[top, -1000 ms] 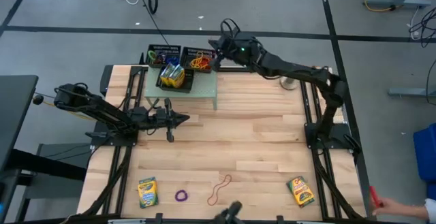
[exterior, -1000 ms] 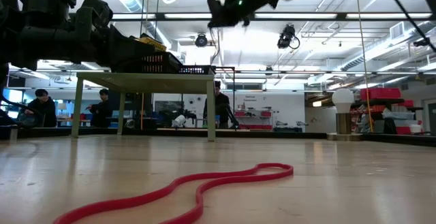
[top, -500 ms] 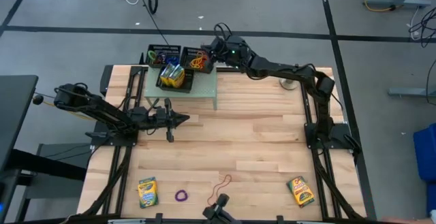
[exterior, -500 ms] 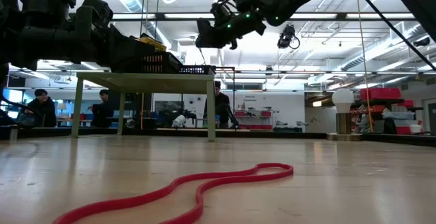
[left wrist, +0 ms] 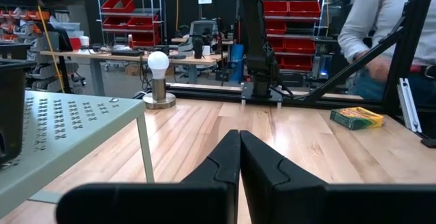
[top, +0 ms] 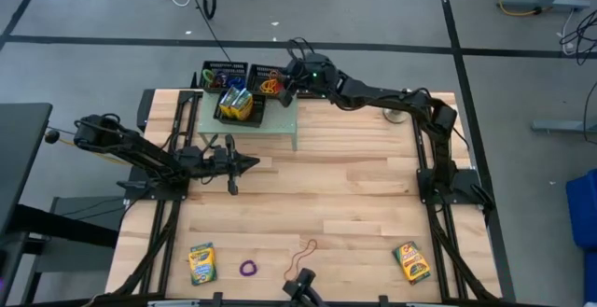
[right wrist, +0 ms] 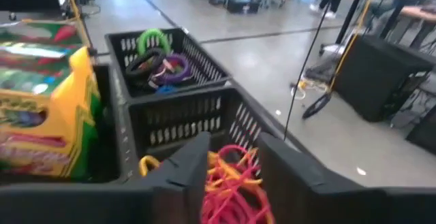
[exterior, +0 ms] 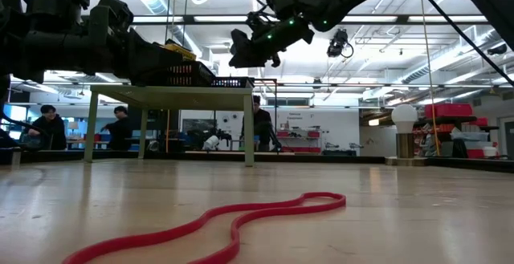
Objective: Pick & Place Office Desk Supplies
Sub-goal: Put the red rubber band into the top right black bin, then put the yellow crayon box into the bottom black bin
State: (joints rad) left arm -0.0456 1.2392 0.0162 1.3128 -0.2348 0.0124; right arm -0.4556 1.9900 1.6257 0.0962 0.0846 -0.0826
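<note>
The right gripper (right wrist: 228, 176) hangs parted and empty over the mesh tray (right wrist: 225, 112) of red and orange rubber bands (right wrist: 231, 183) at the table's twelve o'clock. The left gripper (left wrist: 238, 157) waits pinched shut at nine o'clock. Trays hold crayon boxes (top: 235, 104); two crayon boxes (top: 201, 262), a purple band (top: 248, 269) and a red band (top: 300, 258) remain near six o'clock.

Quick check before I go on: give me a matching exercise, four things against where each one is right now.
1. right tool
2. left tool
3. purple rubber band
4. bulb stand

a. near edge, beside a crayon box
b. far right corner of the table
c. over the tray of red and orange bands
d. shut, above bare table by the shelf

Pairs: 1-c, 2-d, 3-a, 4-b
</note>
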